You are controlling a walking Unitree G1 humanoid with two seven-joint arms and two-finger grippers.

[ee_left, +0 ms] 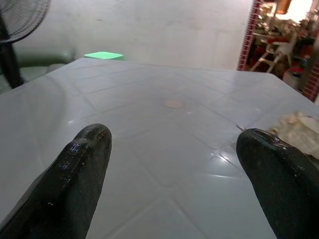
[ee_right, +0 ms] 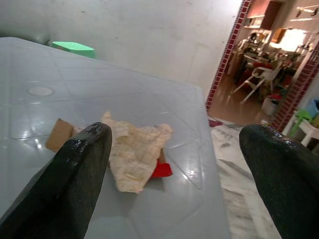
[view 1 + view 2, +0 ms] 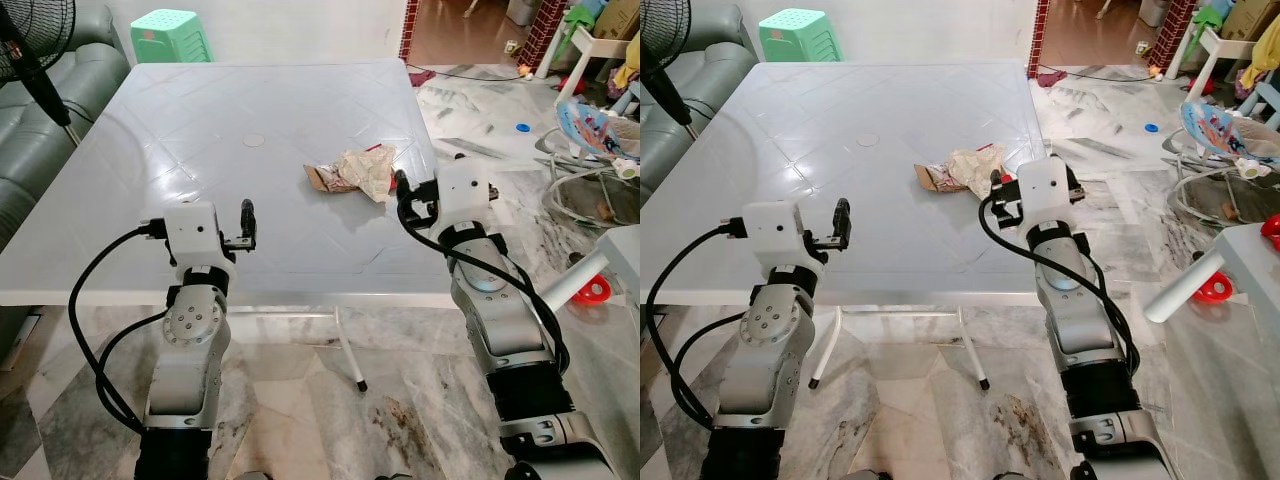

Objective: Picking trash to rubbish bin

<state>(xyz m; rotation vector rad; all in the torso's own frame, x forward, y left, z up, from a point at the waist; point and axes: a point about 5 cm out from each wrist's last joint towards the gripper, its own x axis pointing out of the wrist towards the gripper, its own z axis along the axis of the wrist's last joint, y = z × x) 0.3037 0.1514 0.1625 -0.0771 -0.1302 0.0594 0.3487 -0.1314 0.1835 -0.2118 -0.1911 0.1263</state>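
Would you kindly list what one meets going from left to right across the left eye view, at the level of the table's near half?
Sofa → left claw → crumpled paper trash → right claw → red ring on the floor.

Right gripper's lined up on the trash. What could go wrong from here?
1. The crumpled paper is a loose pile with a brown cardboard scrap and a red piece; one pinch by the open right gripper may leave bits behind.
2. It lies near the table edge, so a nudge could push it onto the floor.
3. Light paper on a glossy top may slide rather than be gripped.
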